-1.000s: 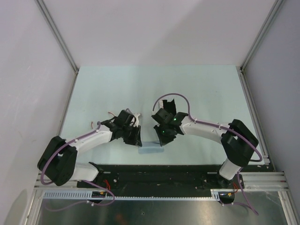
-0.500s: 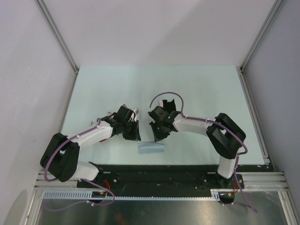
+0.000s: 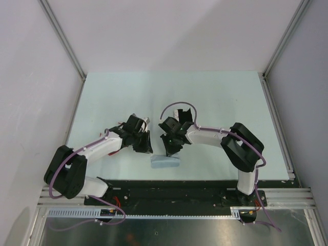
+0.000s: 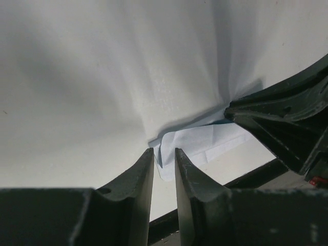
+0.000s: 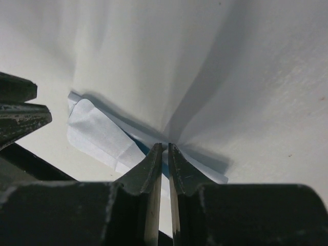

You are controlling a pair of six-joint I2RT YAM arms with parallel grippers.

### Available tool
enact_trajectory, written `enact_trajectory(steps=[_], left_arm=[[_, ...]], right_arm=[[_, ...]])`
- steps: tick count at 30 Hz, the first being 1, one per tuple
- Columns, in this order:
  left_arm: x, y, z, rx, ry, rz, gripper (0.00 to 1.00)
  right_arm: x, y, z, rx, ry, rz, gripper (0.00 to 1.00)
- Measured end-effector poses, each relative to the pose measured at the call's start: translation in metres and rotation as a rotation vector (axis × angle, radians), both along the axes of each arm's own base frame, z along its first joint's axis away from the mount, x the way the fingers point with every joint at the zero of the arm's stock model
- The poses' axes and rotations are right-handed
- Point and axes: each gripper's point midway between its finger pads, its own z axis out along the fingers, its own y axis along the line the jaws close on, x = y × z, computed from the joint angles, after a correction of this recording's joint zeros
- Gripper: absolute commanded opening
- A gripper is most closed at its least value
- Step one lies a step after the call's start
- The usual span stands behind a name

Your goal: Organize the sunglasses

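Right gripper (image 5: 161,147) is drawn nearly shut, tips on the folded blue cloth (image 5: 97,136) at the worktop (image 3: 154,97) front edge (whether it pinches the fold, I cannot tell). My left gripper (image 4: 164,152), narrowly parted and empty, hovers beside the cloth's corner, probably to steady it. Sunglasses: partly visible, under my left arm.

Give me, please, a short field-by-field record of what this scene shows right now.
cloth: light-blue cloth, folded, near the front edge of the table
left arm: left gripper narrowly open, tips at the cloth's corner
right arm: right gripper nearly closed, tips at the cloth's fold; grip unclear
sunglasses: partly visible under the left arm
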Motion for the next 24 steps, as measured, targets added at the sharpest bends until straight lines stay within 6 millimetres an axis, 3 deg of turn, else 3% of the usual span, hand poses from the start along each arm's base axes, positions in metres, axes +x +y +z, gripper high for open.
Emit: enact_trajectory(steps=[12,24], left_arm=[[0.001,0.004,-0.002,0.003,0.005,0.011,0.29],[0.000,0.005,-0.007,0.015,0.019,0.007,0.31]], right_arm=[[-0.023,0.002,-0.003,-0.046,0.002,0.055,0.15],[-0.018,-0.005,0.005,-0.081,-0.057,0.042,0.35]])
